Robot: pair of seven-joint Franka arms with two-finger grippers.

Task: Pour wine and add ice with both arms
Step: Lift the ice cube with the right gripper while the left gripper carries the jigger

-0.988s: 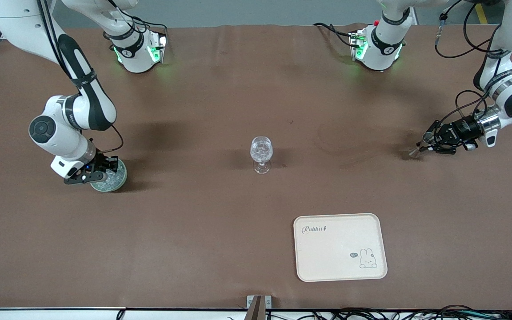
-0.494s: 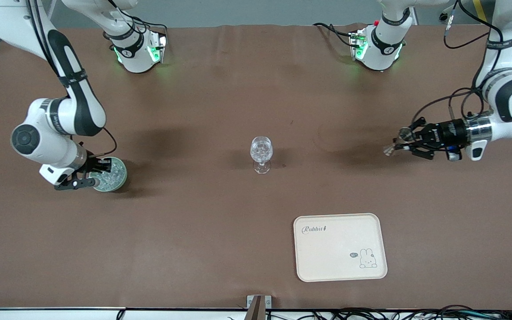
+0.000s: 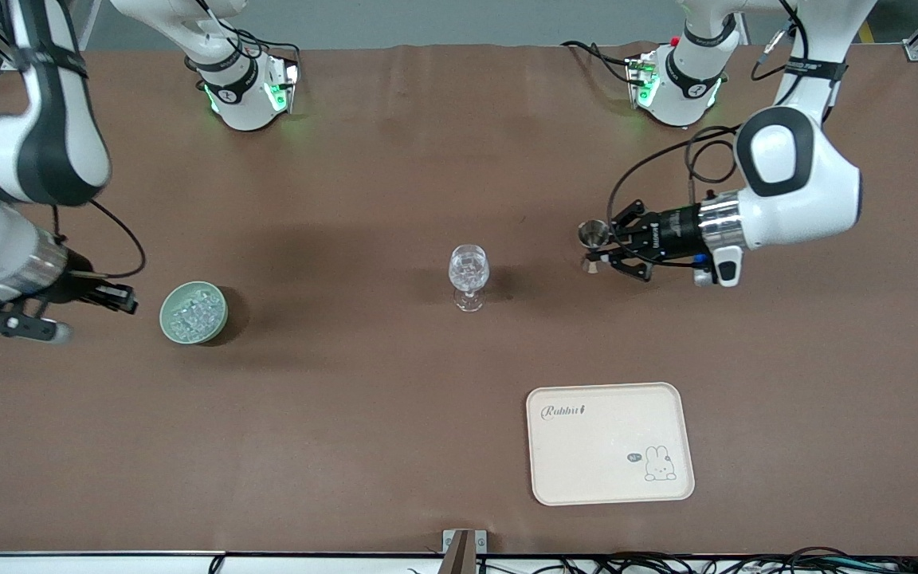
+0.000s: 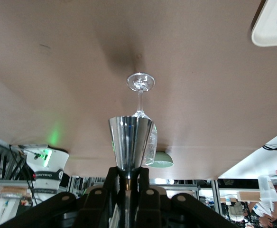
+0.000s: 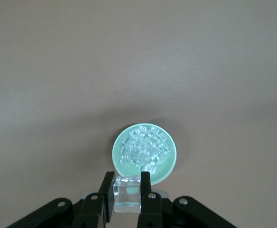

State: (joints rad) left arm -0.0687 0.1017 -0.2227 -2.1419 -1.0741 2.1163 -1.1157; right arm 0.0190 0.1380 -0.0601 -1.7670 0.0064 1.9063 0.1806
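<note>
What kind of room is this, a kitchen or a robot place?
Probably a robot lab, not a kitchen. Two white robot arms are bolted to a brown table; one tool holds a metal cup, the other an ice cube. Cables trail along the table's edge, and shelves show in the left wrist view.

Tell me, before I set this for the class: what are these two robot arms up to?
They are making a drink. The left gripper is shut on a steel measuring cup, carried in the air toward the wine glass at mid-table. The right gripper is shut on an ice cube, raised by the green bowl of ice. A cream tray lies nearer the front camera, with nothing on it.
</note>
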